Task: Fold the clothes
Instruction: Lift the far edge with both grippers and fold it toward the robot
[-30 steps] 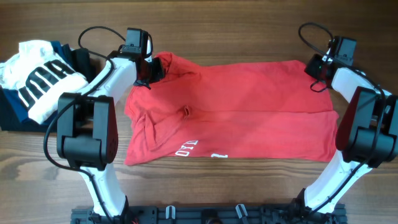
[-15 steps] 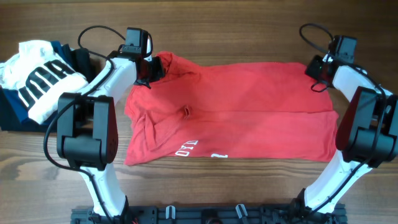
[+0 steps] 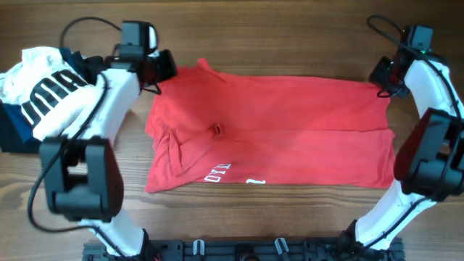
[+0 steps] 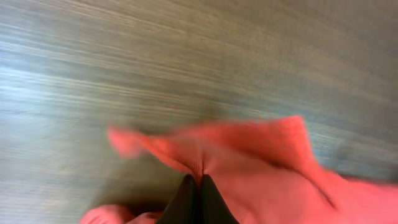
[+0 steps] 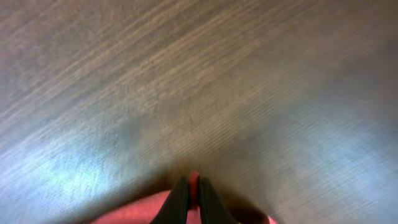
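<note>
A red T-shirt [image 3: 290, 123] lies spread across the middle of the overhead frame on the wooden table [image 3: 275, 217], its long side running left to right. A faint crease crosses it from side to side at about mid-height. Its left part is rumpled, with folds running down toward the lower left corner, and white lettering [image 3: 217, 172] shows near the bottom edge. A small pucker [image 3: 217, 130] sits left of centre.

The left gripper [image 3: 161, 69] is at the shirt's upper left corner. In the left wrist view its fingers [image 4: 184, 202] are pressed together at the bottom centre, pinching a ridge of red fabric [image 4: 267, 174] that fans out to either side above the blurred wood. The cloth at that corner rises into a small peak in the overhead view.

The right gripper [image 3: 383, 78] is at the shirt's upper right corner. In the right wrist view the dark fingers [image 5: 179, 200] are closed on a thin sliver of red cloth [image 5: 137, 211], which shows only along the bottom edge of the frame, the rest being bare table.

At the upper left of the overhead frame, apart from the shirt, a white garment with black stripes [image 3: 47, 90] is heaped on a dark blue garment [image 3: 11, 127], with the left arm passing just beside the heap
</note>
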`<state>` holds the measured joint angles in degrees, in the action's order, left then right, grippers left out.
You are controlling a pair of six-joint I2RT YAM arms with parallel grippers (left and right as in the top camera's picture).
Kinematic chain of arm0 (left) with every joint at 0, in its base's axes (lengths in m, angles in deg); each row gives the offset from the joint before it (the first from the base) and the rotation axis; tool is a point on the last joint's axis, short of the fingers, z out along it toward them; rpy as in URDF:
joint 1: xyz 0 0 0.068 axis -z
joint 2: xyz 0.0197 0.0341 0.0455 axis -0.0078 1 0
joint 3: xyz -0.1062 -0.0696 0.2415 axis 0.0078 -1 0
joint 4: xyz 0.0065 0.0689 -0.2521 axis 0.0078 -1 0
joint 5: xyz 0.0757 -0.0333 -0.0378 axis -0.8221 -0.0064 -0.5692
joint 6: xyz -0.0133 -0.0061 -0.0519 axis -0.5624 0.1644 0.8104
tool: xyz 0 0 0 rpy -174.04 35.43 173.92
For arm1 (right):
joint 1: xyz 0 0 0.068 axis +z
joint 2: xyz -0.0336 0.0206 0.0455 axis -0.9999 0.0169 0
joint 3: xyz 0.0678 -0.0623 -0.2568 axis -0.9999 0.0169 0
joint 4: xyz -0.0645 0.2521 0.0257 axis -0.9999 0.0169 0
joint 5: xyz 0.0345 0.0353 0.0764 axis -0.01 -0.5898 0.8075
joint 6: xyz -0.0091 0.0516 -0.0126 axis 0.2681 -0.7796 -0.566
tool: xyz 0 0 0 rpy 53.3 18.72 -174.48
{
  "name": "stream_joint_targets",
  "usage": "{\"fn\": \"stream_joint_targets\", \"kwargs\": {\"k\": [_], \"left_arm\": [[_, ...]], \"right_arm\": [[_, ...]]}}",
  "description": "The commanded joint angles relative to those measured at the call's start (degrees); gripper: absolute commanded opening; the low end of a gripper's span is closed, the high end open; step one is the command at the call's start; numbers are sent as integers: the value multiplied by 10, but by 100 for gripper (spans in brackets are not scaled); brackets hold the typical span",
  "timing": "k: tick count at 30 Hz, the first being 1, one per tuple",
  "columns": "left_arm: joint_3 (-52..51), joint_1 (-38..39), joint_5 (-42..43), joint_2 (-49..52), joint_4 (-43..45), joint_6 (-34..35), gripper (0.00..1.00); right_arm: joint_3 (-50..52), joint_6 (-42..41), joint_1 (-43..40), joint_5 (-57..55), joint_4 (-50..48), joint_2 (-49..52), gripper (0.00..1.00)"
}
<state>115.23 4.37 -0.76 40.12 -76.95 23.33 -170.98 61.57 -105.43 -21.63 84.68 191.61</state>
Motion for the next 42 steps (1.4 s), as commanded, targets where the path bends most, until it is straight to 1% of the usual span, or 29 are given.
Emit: {"fn": "stream_joint_targets", "kwargs": {"k": [1, 10, 13, 16, 19, 23, 28, 30, 33, 37, 42], "left_arm": [[-1, -12, 6, -30, -45, 5, 4], [-1, -16, 6, -62, -190, 5, 4], [-1, -17, 6, -85, -243, 5, 4], [-1, -17, 6, -105, -274, 5, 4], [-1, -17, 6, -113, -292, 5, 4], [-1, -17, 7, -113, -325, 5, 4], [-5, -15, 58, -113, -384, 5, 4], [-9, -13, 63, -113, -403, 5, 4], [-21, -12, 63, -113, -419, 5, 4], [-43, -11, 63, -112, -430, 5, 4], [-83, -11, 63, -112, -435, 5, 4]], "right_arm": [[-13, -11, -2, -18, 42, -43, 5], [-13, -10, -3, -22, 181, -64, 5], [-13, -10, -6, -58, 218, -64, 6], [-13, -11, -8, -95, 235, -64, 8], [-13, -11, -14, -118, 251, -64, 8], [-13, -23, -31, -118, 281, -64, 8], [-12, -34, -53, -112, 316, -64, 8], [-12, -34, -57, -98, 326, -64, 8], [-12, -19, -56, -83, 333, -64, 8], [1, -19, -56, -83, 340, -64, 8], [50, -9, -56, -89, 340, -64, 8]]}}
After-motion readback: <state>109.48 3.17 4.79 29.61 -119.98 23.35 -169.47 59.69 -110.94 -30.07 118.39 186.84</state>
